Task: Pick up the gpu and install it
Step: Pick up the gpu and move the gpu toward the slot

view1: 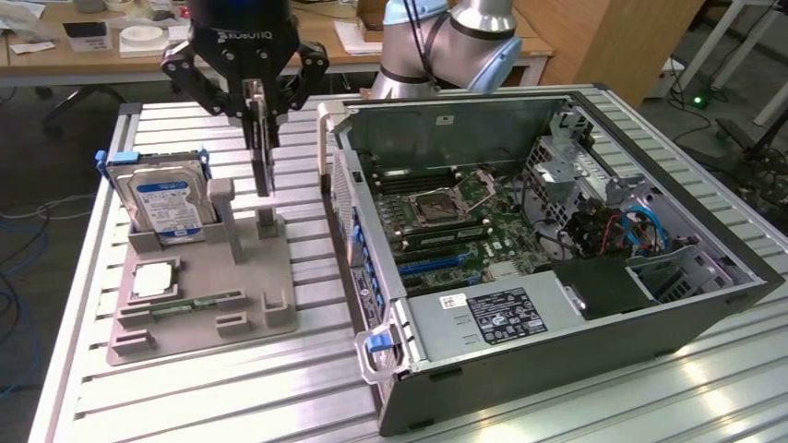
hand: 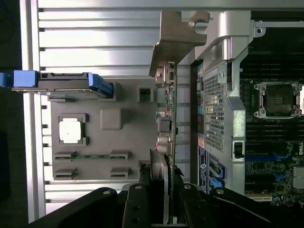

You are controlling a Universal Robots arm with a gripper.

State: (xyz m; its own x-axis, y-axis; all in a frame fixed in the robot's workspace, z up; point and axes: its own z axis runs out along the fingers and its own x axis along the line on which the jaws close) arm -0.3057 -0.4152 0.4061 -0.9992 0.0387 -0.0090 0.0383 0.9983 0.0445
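Note:
The gpu (view1: 262, 157) hangs upright and edge-on, a thin dark card with its lower end just above the post of the grey holder (view1: 268, 226). My gripper (view1: 256, 109) is shut on its upper part. In the wrist view the gpu (hand: 171, 123) runs as a narrow strip away from my gripper (hand: 164, 190), with its pale metal bracket (hand: 175, 40) at the far end. The card is between the holder and the open computer case (view1: 555, 231), whose motherboard (view1: 456, 221) lies exposed.
On the grey fixture (view1: 246, 318) stand a silver hard drive with a blue-white label (view1: 166, 208), a square processor chip (view1: 154, 280) and a narrow green memory stick (view1: 197, 303). The case wall (view1: 351, 212) rises close to the card at the exterior view's right. Desks stand behind.

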